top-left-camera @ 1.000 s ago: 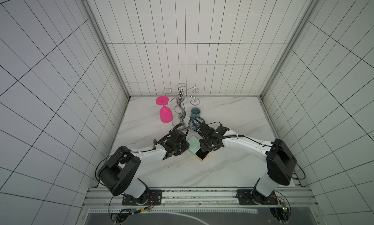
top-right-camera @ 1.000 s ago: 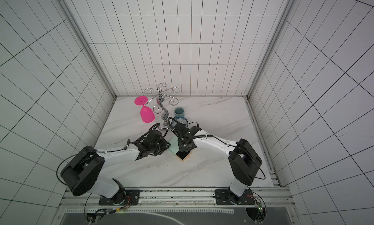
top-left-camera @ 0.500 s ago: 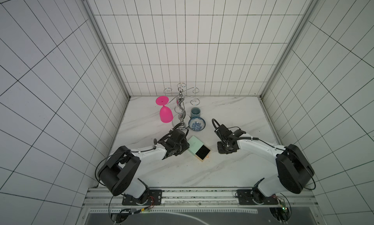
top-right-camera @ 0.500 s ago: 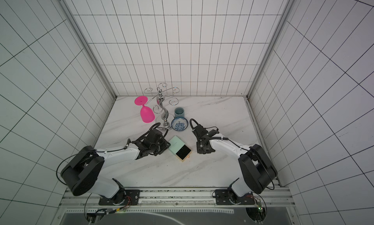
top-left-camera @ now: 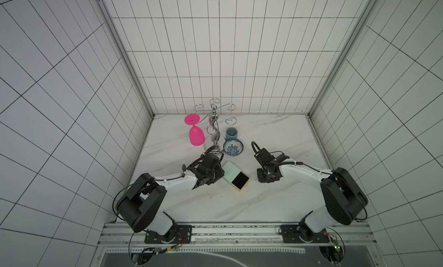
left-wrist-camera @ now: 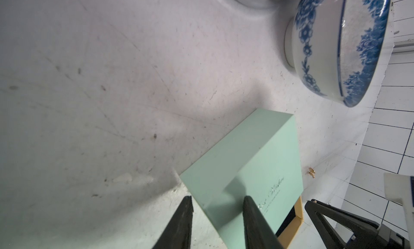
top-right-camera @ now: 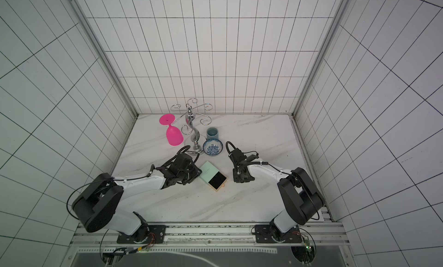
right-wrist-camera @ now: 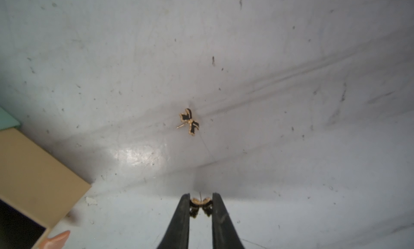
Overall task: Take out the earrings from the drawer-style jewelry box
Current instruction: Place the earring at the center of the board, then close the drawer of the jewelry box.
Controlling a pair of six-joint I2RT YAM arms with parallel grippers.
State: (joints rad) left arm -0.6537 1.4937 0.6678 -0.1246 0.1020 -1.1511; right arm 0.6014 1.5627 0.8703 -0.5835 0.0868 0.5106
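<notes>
Between the left claw (top-left-camera: pixel 220 175) and the right claw (top-left-camera: pixel 265 180), in both top views, the green box (top-left-camera: pixel 230 171) lies on the bench (top-left-camera: pixel 239 205) with its drawer (top-left-camera: pixel 240 181) slid out toward the right claw, the black lining looking bare. Between the left claw's fingers, in the left wrist view, the box corner is clenched, likely to stop it sliding, and a loose earring (left-wrist-camera: pixel 311 171) lies on the bench beyond. Ahead of the right claw, in its wrist view, that earring rests clear of the drawer while a second earring (right-wrist-camera: pixel 200 202) is pinched between the fingers, probably to be set beside it.
</notes>
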